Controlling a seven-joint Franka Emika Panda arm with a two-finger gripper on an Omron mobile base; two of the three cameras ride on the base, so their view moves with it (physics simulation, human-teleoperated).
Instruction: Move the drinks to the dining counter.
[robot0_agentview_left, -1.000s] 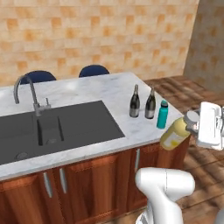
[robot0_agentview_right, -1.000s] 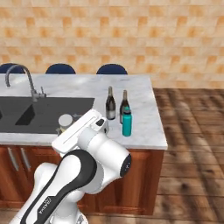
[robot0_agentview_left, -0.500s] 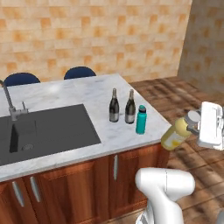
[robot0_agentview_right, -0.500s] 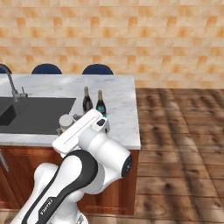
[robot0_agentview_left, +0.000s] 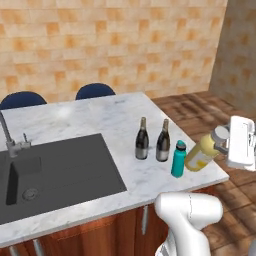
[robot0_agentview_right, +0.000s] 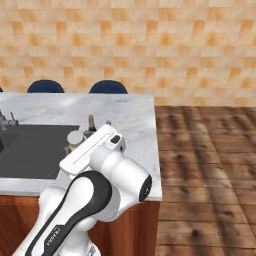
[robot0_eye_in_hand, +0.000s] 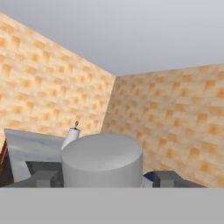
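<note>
Yellow bottle (robot0_agentview_left: 201, 155) with white cap held tilted in the jaws (robot0_agentview_left: 226, 145), just off the right-hand corner of the dining surface (robot0_agentview_left: 95, 117), cap end toward the white hand. Jaws closed on that bottle near its cap: in the hand view the white cap (robot0_eye_in_hand: 102, 160) sits pressed between the two dark fingertips (robot0_eye_in_hand: 43, 179), one on each side.

Teal bottle (robot0_agentview_left: 178, 159) with dark cap upright on the marble, just beside the yellow bottle and nearest the surface's right front corner. Two dark wine bottles upright a little further in from that corner: one (robot0_agentview_left: 163, 141) just beside the teal bottle, the other (robot0_agentview_left: 142, 139) next to it on the sink side. All three stand apart from one another, none touching.

Black sink (robot0_agentview_left: 55, 175) inset in the surface, well apart from the bottles, with the thin metal tap (robot0_agentview_left: 10, 137) at its far edge. Two blue chair backs (robot0_agentview_left: 95, 90) behind the surface's far edge, against the tan tiled wall (robot0_agentview_left: 110, 45).

From the right base view, the arm's white and dark bulk covers most of the bottles; only a white cap (robot0_agentview_right: 75, 138) and one dark bottle neck (robot0_agentview_right: 91, 123) peek past it, over the marble near the sink. Wooden floor (robot0_agentview_right: 210, 165) beyond the surface's right end.
</note>
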